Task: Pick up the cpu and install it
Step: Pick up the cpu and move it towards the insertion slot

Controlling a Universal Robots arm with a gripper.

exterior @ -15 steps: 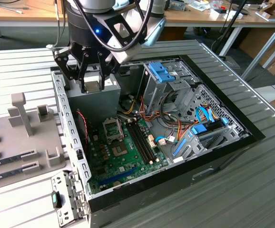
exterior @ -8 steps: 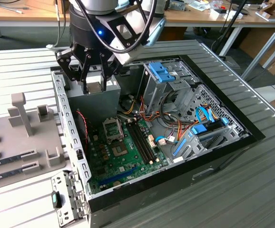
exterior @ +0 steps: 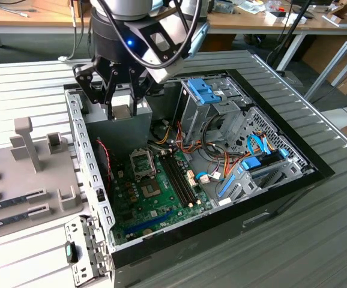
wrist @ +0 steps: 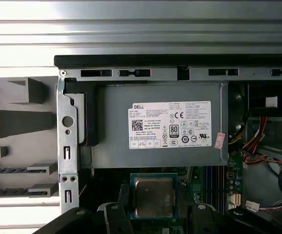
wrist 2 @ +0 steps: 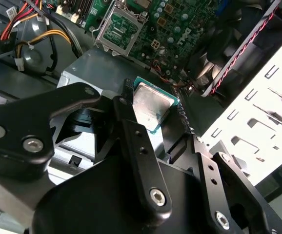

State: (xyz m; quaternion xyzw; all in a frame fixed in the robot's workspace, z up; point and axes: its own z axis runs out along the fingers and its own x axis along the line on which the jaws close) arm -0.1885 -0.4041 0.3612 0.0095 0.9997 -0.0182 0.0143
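Observation:
The cpu point(wrist 2: 153, 105) is a small square chip with a silver top and a green rim. My gripper point(wrist 2: 154, 108) is shut on it, a black finger point(wrist 2: 127, 100) on each side. In the first wrist view the cpu point(wrist: 153, 196) hangs over the edge of the grey power supply box point(wrist: 155, 124), between the gripper point(wrist: 153, 207) fingers. From the exterior view the gripper point(exterior: 122, 110) hovers over the back of the open computer case point(exterior: 293, 180), above the power supply. The bare socket point(exterior: 142, 162) on the green motherboard lies lower and nearer; in the second wrist view the socket point(wrist 2: 119, 27) stands open.
Memory slots point(exterior: 176, 174) run beside the socket. A drive cage with a blue latch point(exterior: 205, 95) and coloured cable bundles point(exterior: 221, 159) fill the case's right side. A grey fixture tray point(exterior: 29, 156) sits outside the case on the exterior view's left.

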